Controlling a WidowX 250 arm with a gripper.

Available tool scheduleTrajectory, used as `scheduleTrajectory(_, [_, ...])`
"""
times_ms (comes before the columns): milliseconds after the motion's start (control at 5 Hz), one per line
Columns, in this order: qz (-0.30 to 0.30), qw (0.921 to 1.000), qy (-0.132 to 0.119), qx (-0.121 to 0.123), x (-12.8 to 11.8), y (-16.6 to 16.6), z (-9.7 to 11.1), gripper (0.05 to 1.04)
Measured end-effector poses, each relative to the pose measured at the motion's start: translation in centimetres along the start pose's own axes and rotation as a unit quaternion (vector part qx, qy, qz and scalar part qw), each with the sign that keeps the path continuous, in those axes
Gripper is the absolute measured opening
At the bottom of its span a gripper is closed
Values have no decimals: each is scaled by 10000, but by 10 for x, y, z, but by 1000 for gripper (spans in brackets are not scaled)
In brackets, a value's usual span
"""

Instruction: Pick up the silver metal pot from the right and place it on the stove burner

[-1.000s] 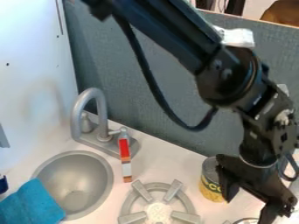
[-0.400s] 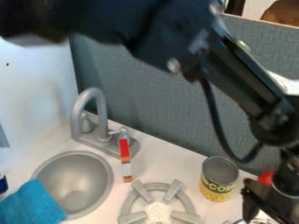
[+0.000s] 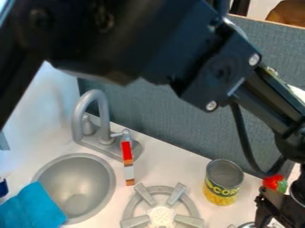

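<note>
arm [image 3: 149, 40] aslant, gripper [image 3: 269, 221] low r, nr can [image 3: 223, 183]

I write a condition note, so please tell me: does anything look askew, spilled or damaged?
The blue cloth laps over the rim of the sink, which looks slightly untidy. The can stands upright, and no spill or damage shows.

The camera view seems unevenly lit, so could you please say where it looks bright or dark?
In the camera view, the black arm is mostly very dark, with bright glints on its bolt heads; the white counter is bright, and the grey faucet has soft, pale highlights.
</note>
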State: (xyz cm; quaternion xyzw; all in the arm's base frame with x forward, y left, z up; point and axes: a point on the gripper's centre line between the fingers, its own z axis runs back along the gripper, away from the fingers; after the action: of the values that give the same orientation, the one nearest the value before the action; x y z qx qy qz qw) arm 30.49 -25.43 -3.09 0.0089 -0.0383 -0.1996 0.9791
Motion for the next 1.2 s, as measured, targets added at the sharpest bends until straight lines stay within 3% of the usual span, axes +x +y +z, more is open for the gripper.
scheduleTrajectory(400, [74,9995,269,154,-6,3,-7,1001])
scheduleTrajectory(1200, [-122,9992,345,164,-14,-8,-16,1001])
